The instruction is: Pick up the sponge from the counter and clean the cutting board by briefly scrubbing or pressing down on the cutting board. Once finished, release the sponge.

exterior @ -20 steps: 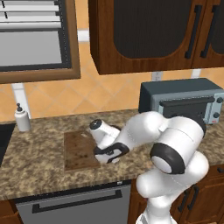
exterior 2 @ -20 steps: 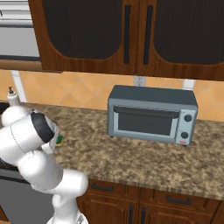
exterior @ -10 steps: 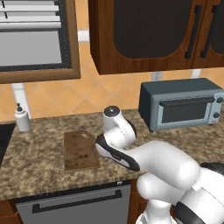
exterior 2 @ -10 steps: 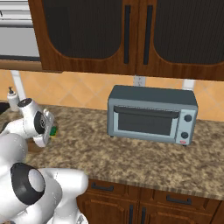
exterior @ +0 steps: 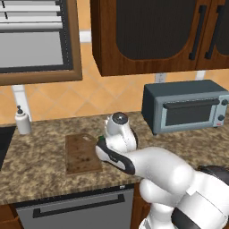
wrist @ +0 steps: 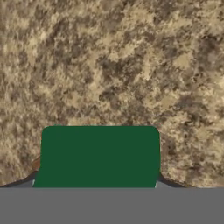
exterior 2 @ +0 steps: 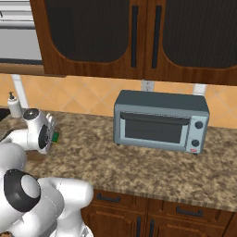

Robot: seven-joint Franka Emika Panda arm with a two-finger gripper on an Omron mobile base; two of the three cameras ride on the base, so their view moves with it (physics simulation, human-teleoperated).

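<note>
Grasping sponge (wrist: 99,156), pincer (wrist: 99,186) over bare counter (wrist: 109,61), beside cutting board (exterior: 82,154) right edge.

The white arm (exterior: 152,163) reaches forward and left, its wrist bent down, and the gripper (wrist: 99,186) is closed on the sponge (wrist: 99,155).

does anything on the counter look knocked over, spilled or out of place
Nothing stands out. The cutting board lies flat on the counter, the toaster oven and soap bottle stand upright, and the sponge sits at the end effector, above the counter.
</note>
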